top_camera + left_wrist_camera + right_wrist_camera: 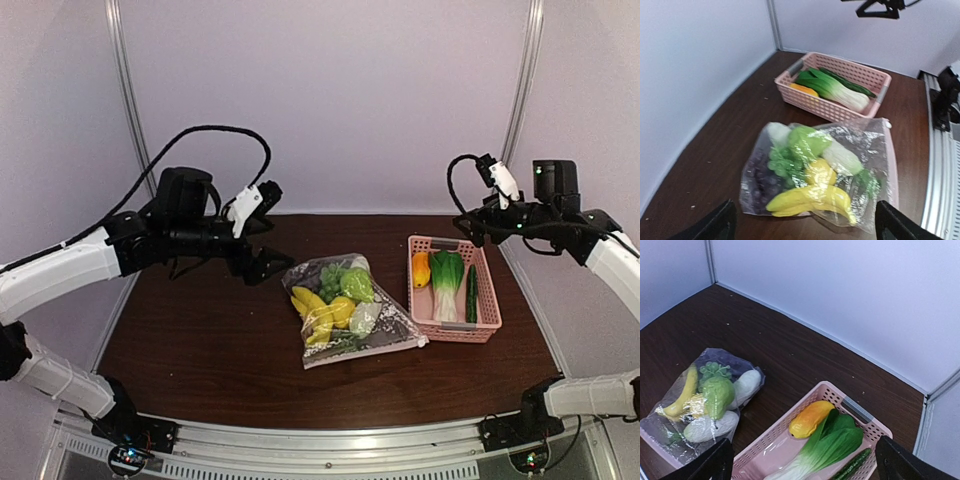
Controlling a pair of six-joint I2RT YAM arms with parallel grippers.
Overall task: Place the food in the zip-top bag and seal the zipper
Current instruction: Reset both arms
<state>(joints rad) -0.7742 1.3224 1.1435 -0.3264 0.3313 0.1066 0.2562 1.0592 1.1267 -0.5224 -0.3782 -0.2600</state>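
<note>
The clear zip-top bag lies flat mid-table, holding yellow bananas, purple and green grapes, a lemon, a green round fruit and a white radish. Its pale zipper runs along the bag's near edge; I cannot tell whether it is closed. My left gripper is open and empty, in the air left of the bag. My right gripper is open and empty, above the far end of the pink basket. The bag also shows in the right wrist view.
The pink basket stands right of the bag and holds an orange-yellow fruit, leafy greens with a white stalk and a dark green cucumber. White walls close the back and sides. A metal rail runs along the near edge.
</note>
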